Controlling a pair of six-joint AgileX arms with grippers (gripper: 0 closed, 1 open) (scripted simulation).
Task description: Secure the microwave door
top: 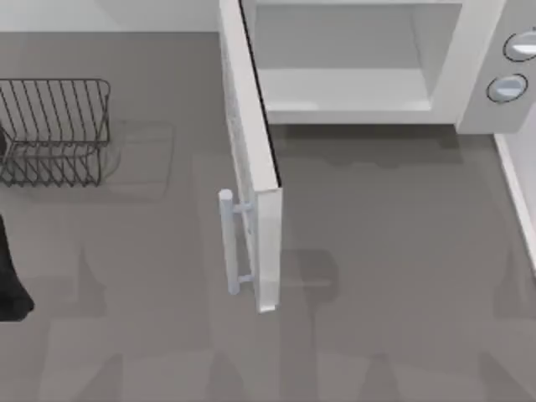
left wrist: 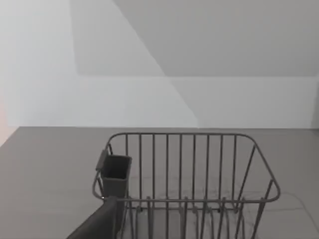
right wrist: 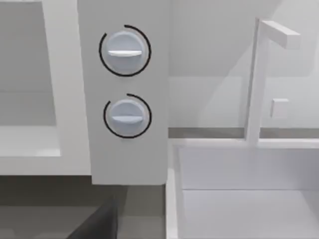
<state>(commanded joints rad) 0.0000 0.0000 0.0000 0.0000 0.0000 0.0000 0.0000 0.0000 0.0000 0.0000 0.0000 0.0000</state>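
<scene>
The microwave door [top: 251, 142] stands wide open, swung out from the left side of the white microwave body [top: 477, 75] toward the table's front. Its dark inner edge faces the open cavity [top: 343, 67]. The slim pale-grey bar handle [top: 228, 243] sits on the door's outer face, near its free end. My left arm [top: 12, 285] rests at the table's far left, well away from the door. A dark part of my left gripper [left wrist: 99, 221] shows in the left wrist view, and a dark part of my right gripper [right wrist: 94, 224] in the right wrist view, below the two round knobs [right wrist: 125, 82].
A dark wire rack [top: 54, 130] stands at the back left, with a small dark holder [left wrist: 115, 174] on its side. A white sink-like basin with a faucet [right wrist: 259, 84] lies right of the microwave. Grey tabletop [top: 394, 276] spreads in front of the cavity.
</scene>
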